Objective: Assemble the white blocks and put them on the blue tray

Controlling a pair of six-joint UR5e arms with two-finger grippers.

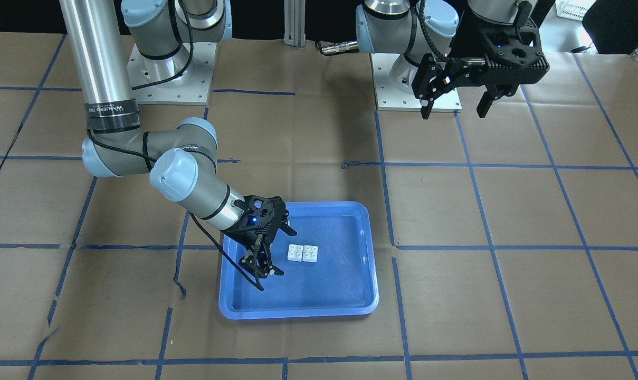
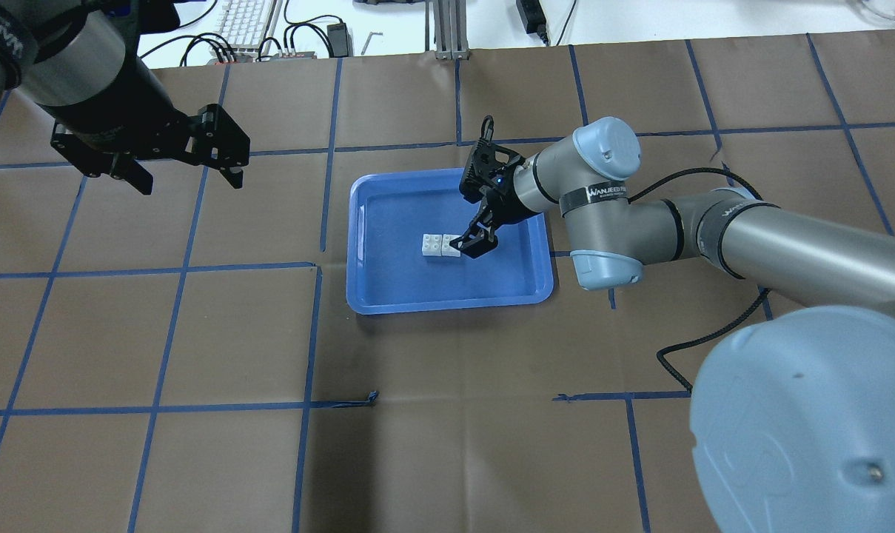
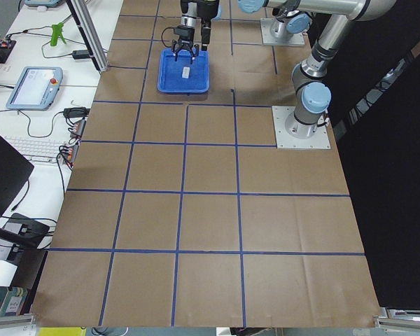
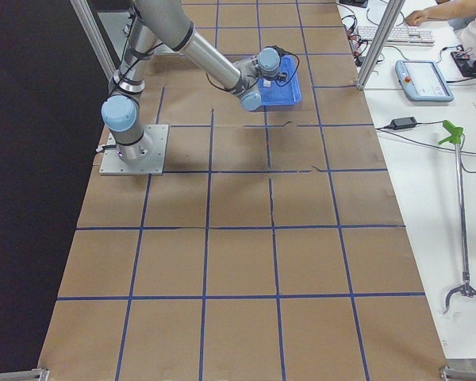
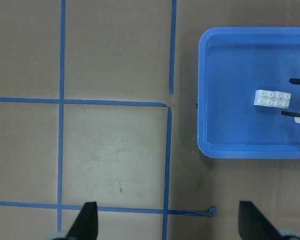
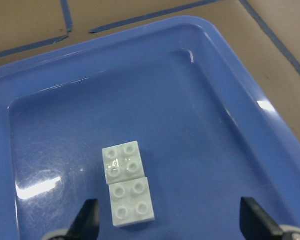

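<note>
From the front, the two white blocks [image 1: 303, 253] are lying side by side, touching, on the blue tray [image 1: 350, 295] on the bench [image 1: 508, 211]. The right end effector [image 1: 275, 257] is hanging just beside them, wide open, holding nothing. From overhead, the left end effector [image 2: 190, 183] is hanging well away, open and empty too. From the right wrist, its fingers [image 6: 87, 222] are not touching the blocks.

Right arm [image 1: 210, 200] and left arm [image 1: 387, 29]: silver tubes [image 1: 94, 47], pale blue joint caps [image 1: 173, 174], black braided cables [image 1: 119, 150], black Wanjeed bands [image 1: 110, 108]. Black skeleton-ish left gripper [image 1: 454, 113] and right gripper [image 1: 284, 253], blue LED [image 1: 253, 220] behind the fingers [image 1: 427, 105].
</note>
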